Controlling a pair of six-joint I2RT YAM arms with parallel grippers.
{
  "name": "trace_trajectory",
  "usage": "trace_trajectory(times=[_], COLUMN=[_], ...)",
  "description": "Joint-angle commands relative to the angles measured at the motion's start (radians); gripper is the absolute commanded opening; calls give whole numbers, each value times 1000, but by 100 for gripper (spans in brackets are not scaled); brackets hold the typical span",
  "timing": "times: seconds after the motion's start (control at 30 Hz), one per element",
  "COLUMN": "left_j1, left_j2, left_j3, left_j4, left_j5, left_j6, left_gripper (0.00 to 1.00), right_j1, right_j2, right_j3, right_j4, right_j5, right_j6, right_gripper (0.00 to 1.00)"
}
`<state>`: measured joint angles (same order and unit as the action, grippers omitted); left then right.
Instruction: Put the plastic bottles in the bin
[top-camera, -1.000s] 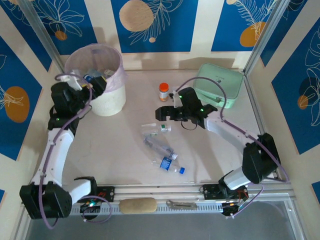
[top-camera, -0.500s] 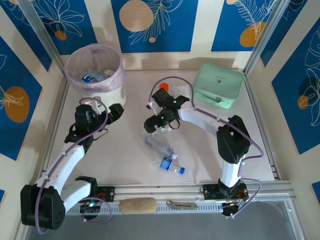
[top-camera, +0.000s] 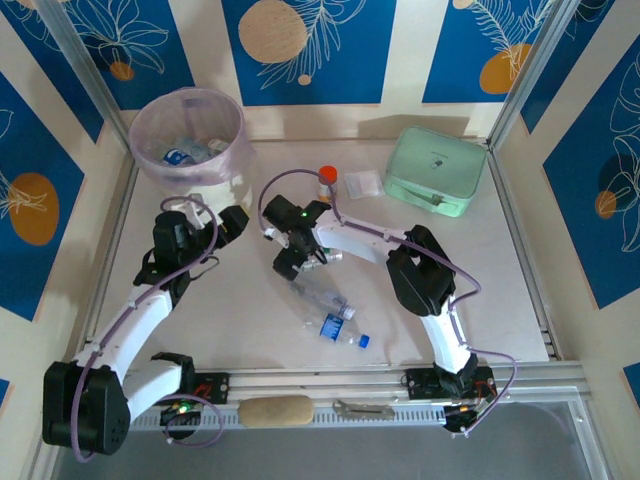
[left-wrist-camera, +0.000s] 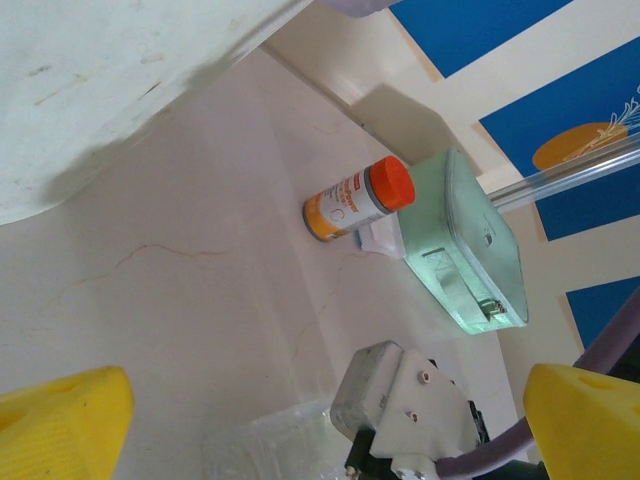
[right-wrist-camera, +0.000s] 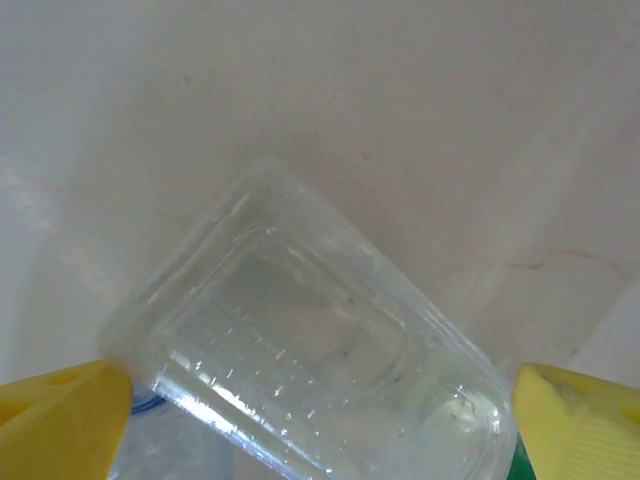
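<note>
Three plastic bottles lie mid-table: a clear one (top-camera: 325, 256), a crumpled clear one (top-camera: 322, 295) and a blue-labelled one (top-camera: 341, 331) with a blue cap. My right gripper (top-camera: 290, 257) hangs low over the first, open. In the right wrist view that clear bottle (right-wrist-camera: 310, 350) lies between the yellow fingertips (right-wrist-camera: 60, 425), which straddle it without closing. My left gripper (top-camera: 230, 223) is open and empty, just below the bin (top-camera: 232, 165), a white bucket with a pink bag. Several bottles (top-camera: 185, 153) lie inside the bin. The left wrist view shows the bin wall (left-wrist-camera: 100, 80) and a clear bottle (left-wrist-camera: 265, 440).
An orange-capped jar (top-camera: 327, 183) stands at the back centre, seen lying sideways as the jar (left-wrist-camera: 360, 197) in the left wrist view. A small white packet (top-camera: 362, 183) lies beside the mint green container (top-camera: 440, 172). Bare tabletop spreads at the front left and right.
My left gripper came away from the bin and dropped toward the table. My right arm swung left from beside the mint container to the clear bottle, uncovering the jar.
</note>
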<state>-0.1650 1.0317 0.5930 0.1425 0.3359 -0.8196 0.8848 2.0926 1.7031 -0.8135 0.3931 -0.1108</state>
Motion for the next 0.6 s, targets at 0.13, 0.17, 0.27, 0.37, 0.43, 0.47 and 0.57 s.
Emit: trace_trajectory(times=[0.13, 0.17, 0.27, 0.37, 0.43, 0.47, 0.57], left_j1=[-8, -8, -8, -8, -9, -10, -10], left_j2=[2, 5, 11, 13, 13, 13, 14], left_j3=[-12, -10, -8, -9, -8, -9, -7], left_j4=[38, 42, 48, 50, 51, 51, 51], left_j5=[-17, -14, -11, -15, -15, -15, -20], left_j6=[-24, -27, -33, -38, -41, -41, -44], left_gripper=[100, 100, 100, 100, 100, 100, 100], right_j1=[-9, -16, -31, -50, -59, -61, -70], right_j2=[55, 62, 76, 85, 91, 94, 98], right_j3=[38, 47, 61, 67, 68, 68, 66], right_j4=[46, 45, 52, 57, 59, 60, 67], right_j5=[98, 93, 76, 40, 25, 20, -9], right_j6=[-75, -75, -73, -64, -58, -55, -45], right_gripper=[98, 98, 98, 97, 97, 97, 96])
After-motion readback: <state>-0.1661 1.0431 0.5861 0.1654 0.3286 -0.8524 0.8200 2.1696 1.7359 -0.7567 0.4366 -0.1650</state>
